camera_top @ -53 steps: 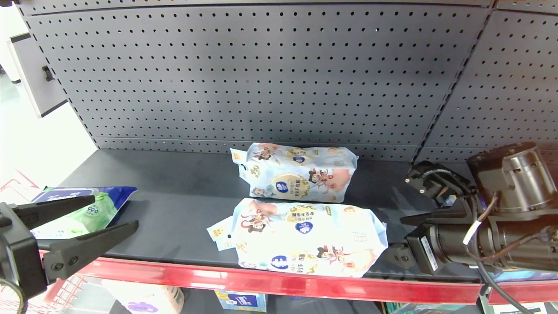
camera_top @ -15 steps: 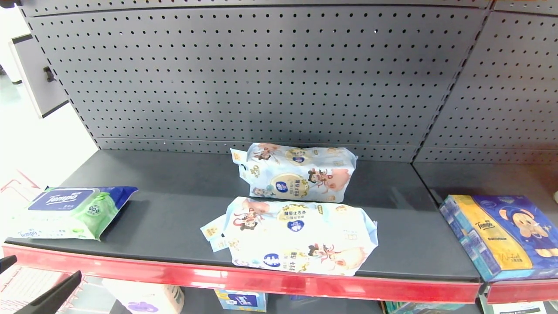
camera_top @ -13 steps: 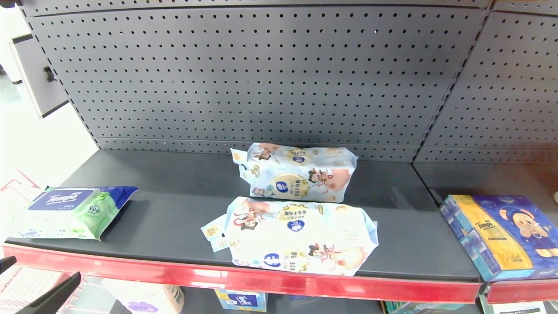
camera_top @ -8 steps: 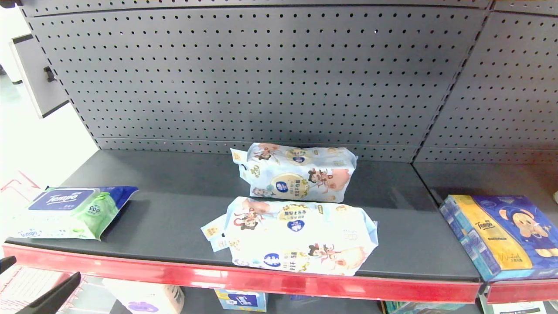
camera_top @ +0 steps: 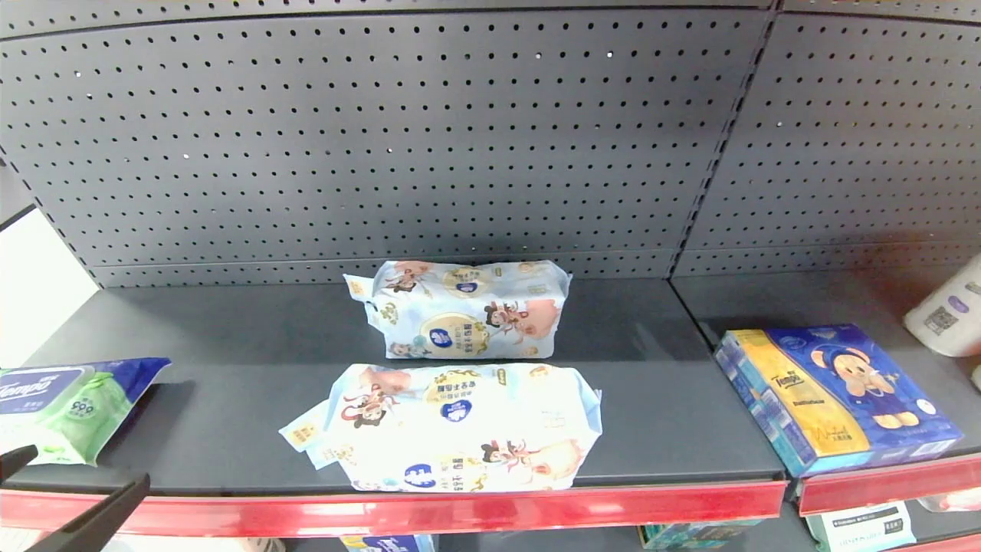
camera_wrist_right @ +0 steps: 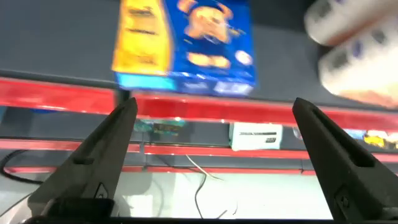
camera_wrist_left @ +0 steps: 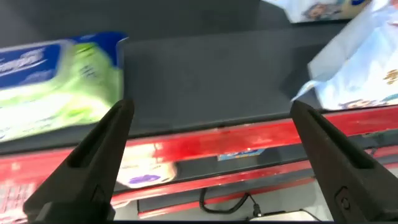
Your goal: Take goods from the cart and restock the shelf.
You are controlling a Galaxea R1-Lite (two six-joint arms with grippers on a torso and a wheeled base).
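- Lying flat on the shelf (camera_top: 230, 353), beyond and right of the left gripper (camera_wrist_left: 211, 106): tissue pack (camera_top: 460, 429), long axis along the shelf front, tab end toward that gripper.
- Shifted slightly left since earlier; head camera shifted; right gripper (camera_wrist_right: 214, 102) withdrawn from the shelf.
- Both grippers wide apart, holding nothing.
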